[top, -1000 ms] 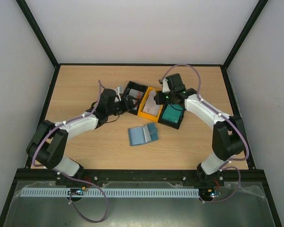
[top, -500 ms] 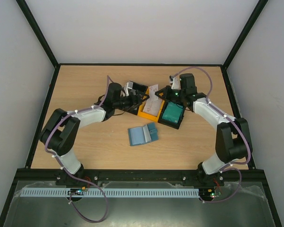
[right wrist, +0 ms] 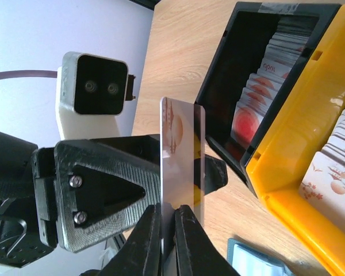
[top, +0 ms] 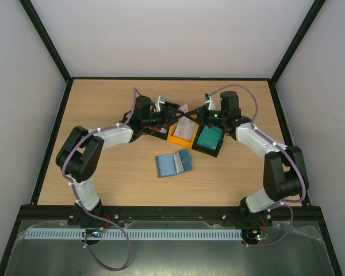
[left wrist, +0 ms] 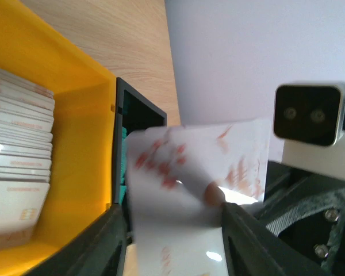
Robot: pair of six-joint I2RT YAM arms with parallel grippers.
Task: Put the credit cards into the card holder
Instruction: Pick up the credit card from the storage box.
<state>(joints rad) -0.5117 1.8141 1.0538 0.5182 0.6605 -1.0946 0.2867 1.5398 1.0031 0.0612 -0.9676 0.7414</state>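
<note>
A red-and-white credit card hangs in the air above the bins, between my two grippers. My right gripper is shut on its lower edge; in the right wrist view the card stands edge-on. My left gripper faces it, and its fingers are closing around the card. In the left wrist view the card fills the gap of that gripper. The blue card holder lies open on the table nearer the arms, and it also shows in the right wrist view.
Three bins stand in a row under the grippers. A black bin holds red-and-white cards. A yellow bin holds whitish cards. Another black bin holds teal cards. Black frame posts edge the table.
My left gripper has left the black bin and swung right to the card. My right gripper has lifted the card from over the yellow bin and turned it toward the left gripper.
</note>
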